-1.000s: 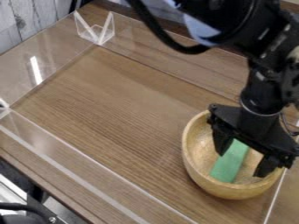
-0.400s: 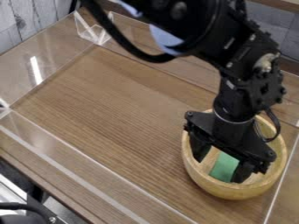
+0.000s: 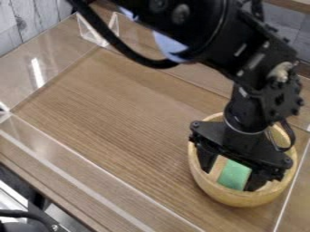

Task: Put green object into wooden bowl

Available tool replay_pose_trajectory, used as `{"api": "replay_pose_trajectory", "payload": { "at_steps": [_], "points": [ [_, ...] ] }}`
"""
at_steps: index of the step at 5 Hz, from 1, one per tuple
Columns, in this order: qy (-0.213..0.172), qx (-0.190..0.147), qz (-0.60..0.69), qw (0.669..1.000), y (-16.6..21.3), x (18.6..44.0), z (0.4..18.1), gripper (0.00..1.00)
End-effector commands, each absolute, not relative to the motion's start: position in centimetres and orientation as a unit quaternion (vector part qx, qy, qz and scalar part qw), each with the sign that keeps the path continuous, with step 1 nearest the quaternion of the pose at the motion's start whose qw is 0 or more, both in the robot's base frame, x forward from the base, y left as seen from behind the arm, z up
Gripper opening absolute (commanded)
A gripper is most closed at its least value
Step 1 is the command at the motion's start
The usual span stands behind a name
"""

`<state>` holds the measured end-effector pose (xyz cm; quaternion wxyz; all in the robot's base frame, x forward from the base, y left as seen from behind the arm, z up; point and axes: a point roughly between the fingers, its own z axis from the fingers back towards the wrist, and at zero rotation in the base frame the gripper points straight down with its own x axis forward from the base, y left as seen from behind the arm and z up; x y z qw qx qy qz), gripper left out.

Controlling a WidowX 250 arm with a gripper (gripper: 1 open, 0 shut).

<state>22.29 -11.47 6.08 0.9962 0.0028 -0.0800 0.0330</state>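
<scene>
No text, label, brand or number can be read anywhere — nothing legible

A wooden table [image 3: 109,104] bordered by clear acrylic walls [image 3: 54,50].

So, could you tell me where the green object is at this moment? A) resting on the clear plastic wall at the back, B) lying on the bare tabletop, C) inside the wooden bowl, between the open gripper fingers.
C: the green object sits inside the wooden bowl, with the open gripper straddling it.
</scene>
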Motion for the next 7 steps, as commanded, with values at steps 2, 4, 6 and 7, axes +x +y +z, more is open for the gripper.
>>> {"api": "replay_pose_trajectory", "payload": {
  "at_steps": [2,4,6,7],
  "points": [
    [-0.101,-0.021,-0.008,0.995,-11.8,23.5,6.7,1.0],
    [-0.119,-0.023,0.035,0.992,-10.0,24.8,9.2,1.0],
    [-0.148,-0.035,0.086,0.985,-7.1,27.2,13.3,1.0],
    [-0.144,-0.034,0.09,0.985,-8.1,27.6,12.3,1.0]
  ]
}}
